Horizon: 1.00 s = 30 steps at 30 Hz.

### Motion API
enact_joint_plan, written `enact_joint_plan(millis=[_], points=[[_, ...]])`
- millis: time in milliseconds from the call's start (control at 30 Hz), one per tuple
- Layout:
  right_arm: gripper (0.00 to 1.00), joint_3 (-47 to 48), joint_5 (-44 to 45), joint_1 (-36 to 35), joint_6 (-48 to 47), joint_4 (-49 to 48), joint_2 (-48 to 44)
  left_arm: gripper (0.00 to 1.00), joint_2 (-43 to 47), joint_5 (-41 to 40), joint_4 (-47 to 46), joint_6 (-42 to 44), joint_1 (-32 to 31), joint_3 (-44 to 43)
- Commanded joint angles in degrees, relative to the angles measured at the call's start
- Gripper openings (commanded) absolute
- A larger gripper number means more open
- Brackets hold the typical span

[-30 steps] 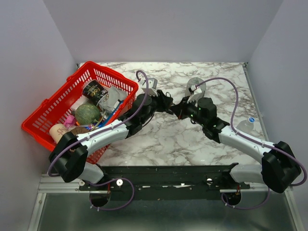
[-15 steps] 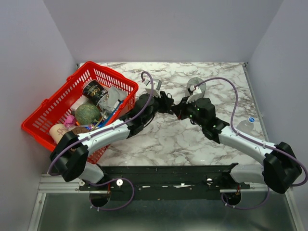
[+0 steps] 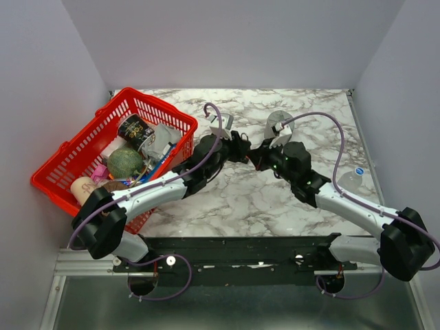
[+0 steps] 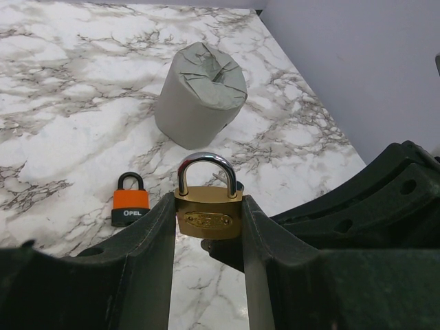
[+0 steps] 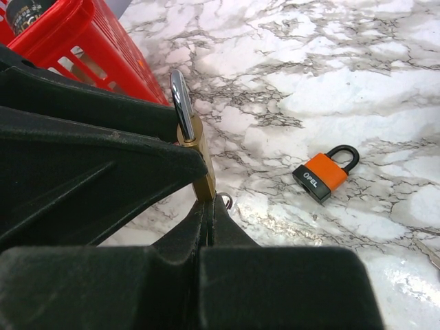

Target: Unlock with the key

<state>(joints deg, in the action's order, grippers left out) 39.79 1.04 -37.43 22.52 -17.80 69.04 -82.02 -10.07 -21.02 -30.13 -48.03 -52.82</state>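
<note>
My left gripper (image 4: 208, 207) is shut on the brass padlock (image 4: 207, 218), holding it upright above the marble table with its steel shackle up. In the right wrist view the brass padlock (image 5: 199, 161) shows edge-on. My right gripper (image 5: 210, 203) is shut, and its tips press against the padlock's underside. The key is almost wholly hidden between those fingers; only a small metal ring (image 5: 226, 201) pokes out beside them. In the top view the left gripper (image 3: 242, 148) and the right gripper (image 3: 256, 157) meet at mid-table.
A small orange padlock (image 4: 130, 206) lies on the table beyond the grippers. A grey roll (image 4: 199, 95) stands behind it. A red basket (image 3: 158, 106) full of items sits at the left. A plastic bottle (image 3: 350, 180) stands at the right edge.
Both arms have shifted slightly, keeping the grippers together at mid-table. The left wrist moved a little to the right. Neither grip has changed.
</note>
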Motion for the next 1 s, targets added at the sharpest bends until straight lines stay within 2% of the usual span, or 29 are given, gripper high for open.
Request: enact_joint_plan(millis=[0, 367, 700, 967], points=[[0.01, 0.1, 5.6, 0.5, 1.5, -16.5, -3.0, 0.00, -0.7, 5.8, 7.2, -1.5, -2.7, 1.0], [0.01, -1.3, 4.1, 0.7, 1.6, -17.4, -7.6, 0.00, 2.9, 10.0, 4.8, -1.6, -2.7, 1.4], [0.01, -0.1, -3.6, 3.1, 3.1, -15.2, -11.6, 0.00, 6.9, 16.0, 1.2, -0.5, -2.7, 3.3], [0.01, -0.1, -5.5, 3.9, 3.7, -15.1, -14.2, 0.00, 7.1, 19.1, 0.5, -0.1, -2.6, 3.5]])
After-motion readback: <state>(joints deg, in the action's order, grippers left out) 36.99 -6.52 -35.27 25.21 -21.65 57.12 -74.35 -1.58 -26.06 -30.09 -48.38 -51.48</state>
